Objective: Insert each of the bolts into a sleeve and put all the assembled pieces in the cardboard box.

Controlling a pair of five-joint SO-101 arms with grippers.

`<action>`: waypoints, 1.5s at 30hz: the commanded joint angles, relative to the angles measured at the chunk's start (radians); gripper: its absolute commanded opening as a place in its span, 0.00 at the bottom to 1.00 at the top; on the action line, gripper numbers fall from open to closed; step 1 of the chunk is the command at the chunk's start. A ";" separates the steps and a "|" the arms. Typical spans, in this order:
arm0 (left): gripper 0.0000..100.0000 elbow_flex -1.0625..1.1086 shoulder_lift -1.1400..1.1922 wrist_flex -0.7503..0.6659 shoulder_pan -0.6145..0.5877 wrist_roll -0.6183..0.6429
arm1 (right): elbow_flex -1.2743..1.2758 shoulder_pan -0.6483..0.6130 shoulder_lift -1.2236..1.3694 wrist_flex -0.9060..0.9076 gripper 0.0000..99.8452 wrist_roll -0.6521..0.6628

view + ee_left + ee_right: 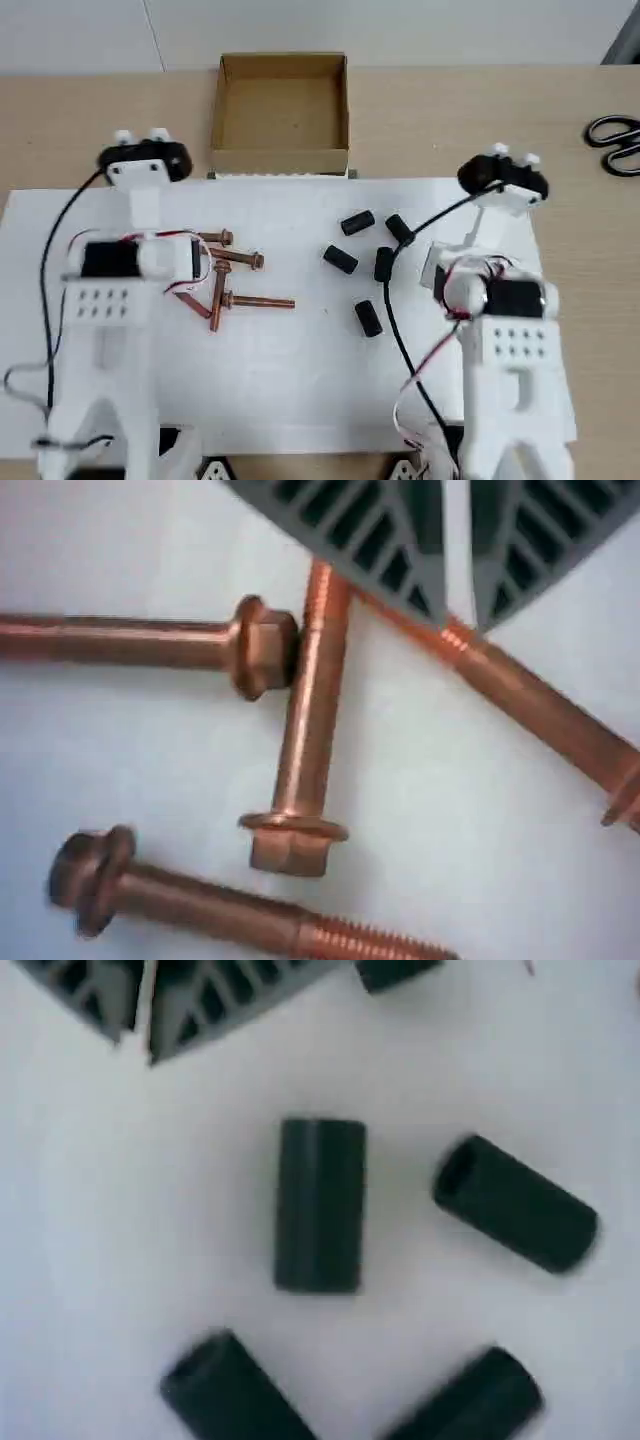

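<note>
Left gripper [458, 620]: fingers drawn together with just a slit between them and nothing clamped. It hangs low over the copper bolts [232, 272].
Right gripper [143, 1030]: fingers likewise together and holding nothing, above the black sleeves [366, 262].
Bolts: a loose cluster on the white sheet [300, 380], just beside the left arm on its inner side. None sits in a sleeve.
Sleeves: five lie scattered just beside the right arm, apart from the bolts.
Cardboard box [280, 160]: open, nothing in it, at the sheet's far edge between the arms.
Key relation: the slanted bolt [540, 710] passes directly beneath the left fingertips, threaded end under them, head pointing away. Its long axis runs aslant to the slit. By my judgement the left arm is nearer the bolts and the right arm nearer the sleeves, and either must spread its fingers first.
Left wrist view adds: one bolt's head [262, 645] touches the shank of the middle bolt [310, 710].
Right wrist view adds: the open bore of one sleeve [515, 1205], and another sleeve [320, 1205] lying side-on.
</note>
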 commanded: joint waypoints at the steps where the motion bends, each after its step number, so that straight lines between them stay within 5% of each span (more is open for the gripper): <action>1: 0.01 -0.090 0.114 0.026 -0.006 -0.057 | -0.127 0.005 0.122 0.028 0.00 0.006; 11: 0.01 -0.205 0.293 -0.015 -0.005 -0.198 | -0.588 -0.001 0.461 0.191 0.01 0.499; 16: 0.01 -0.206 0.344 -0.026 0.000 -0.235 | -0.701 -0.016 0.599 0.255 0.11 0.663; 33: 0.01 -0.203 0.358 -0.052 0.002 -0.236 | -0.856 -0.205 0.854 0.275 0.13 0.746; 45: 0.01 -0.205 0.359 -0.054 0.002 -0.279 | -1.134 -0.140 1.106 0.315 0.13 0.789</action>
